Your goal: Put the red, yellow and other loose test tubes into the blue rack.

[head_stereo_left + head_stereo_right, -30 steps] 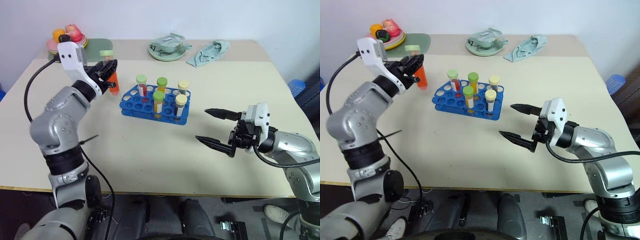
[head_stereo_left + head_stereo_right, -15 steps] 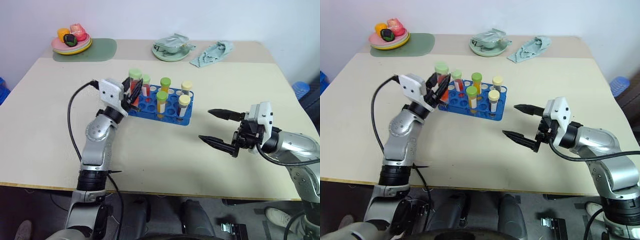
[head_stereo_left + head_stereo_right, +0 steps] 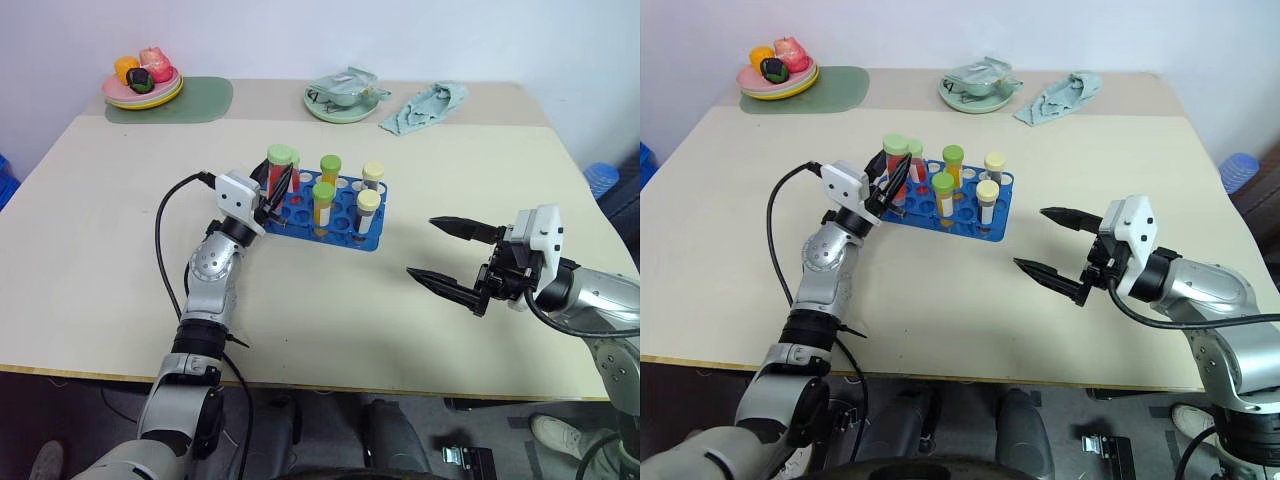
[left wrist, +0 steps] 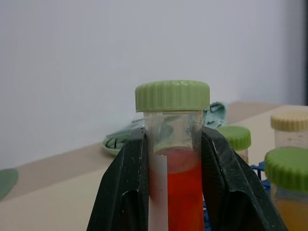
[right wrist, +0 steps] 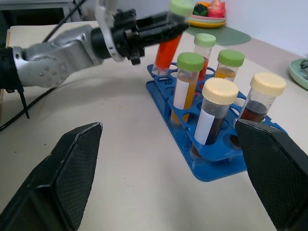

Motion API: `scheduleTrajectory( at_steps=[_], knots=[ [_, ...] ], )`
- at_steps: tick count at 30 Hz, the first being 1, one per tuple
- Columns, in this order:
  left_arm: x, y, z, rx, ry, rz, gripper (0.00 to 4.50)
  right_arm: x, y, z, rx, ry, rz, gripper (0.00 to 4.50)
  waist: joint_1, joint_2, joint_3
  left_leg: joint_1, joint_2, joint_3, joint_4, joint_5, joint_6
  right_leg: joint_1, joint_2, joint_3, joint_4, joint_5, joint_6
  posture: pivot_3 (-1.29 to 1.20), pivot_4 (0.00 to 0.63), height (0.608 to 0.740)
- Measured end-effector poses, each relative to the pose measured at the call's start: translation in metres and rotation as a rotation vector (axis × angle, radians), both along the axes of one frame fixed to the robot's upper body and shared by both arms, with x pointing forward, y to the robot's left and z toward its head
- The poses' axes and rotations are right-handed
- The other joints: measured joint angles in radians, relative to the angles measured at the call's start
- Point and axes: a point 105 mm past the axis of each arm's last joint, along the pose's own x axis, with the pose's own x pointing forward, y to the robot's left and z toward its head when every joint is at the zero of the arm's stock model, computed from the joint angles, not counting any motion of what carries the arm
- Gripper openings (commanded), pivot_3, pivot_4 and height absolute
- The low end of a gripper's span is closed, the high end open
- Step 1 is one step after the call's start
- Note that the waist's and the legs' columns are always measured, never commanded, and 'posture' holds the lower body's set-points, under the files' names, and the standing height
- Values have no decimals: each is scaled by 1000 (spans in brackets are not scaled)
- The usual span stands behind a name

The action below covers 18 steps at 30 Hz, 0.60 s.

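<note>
My left gripper (image 4: 172,159) is clamped on the red tube (image 4: 174,159) just under its green cap, holding it tilted over the blue rack's (image 3: 318,212) near-left corner — whether its tip is in a hole I can't tell. Five capped tubes stand in the rack, at about twelve o'clock on the table (image 3: 110,260). My right gripper (image 3: 452,260) hovers at four o'clock, jaws wide and empty.

Between my spread fingers (image 5: 50,183) stands the blue rack (image 5: 211,166) with five capped tubes; beyond it my left gripper (image 5: 161,31) clamps a tilted red tube (image 5: 166,50) over its far end.
</note>
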Motion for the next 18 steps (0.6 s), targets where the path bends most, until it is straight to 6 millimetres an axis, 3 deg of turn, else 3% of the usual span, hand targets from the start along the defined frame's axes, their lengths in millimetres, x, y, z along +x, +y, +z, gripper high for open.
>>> scheduleTrajectory(
  at_steps=[18],
  knots=[
    [1,-16,-11,0,13,-48,824,-4,-1,2,-5,-1,-12,4500,0,0,0,0,0,0,0,0,0,1,0,0,0,0,0,0,150,740]
  ],
)
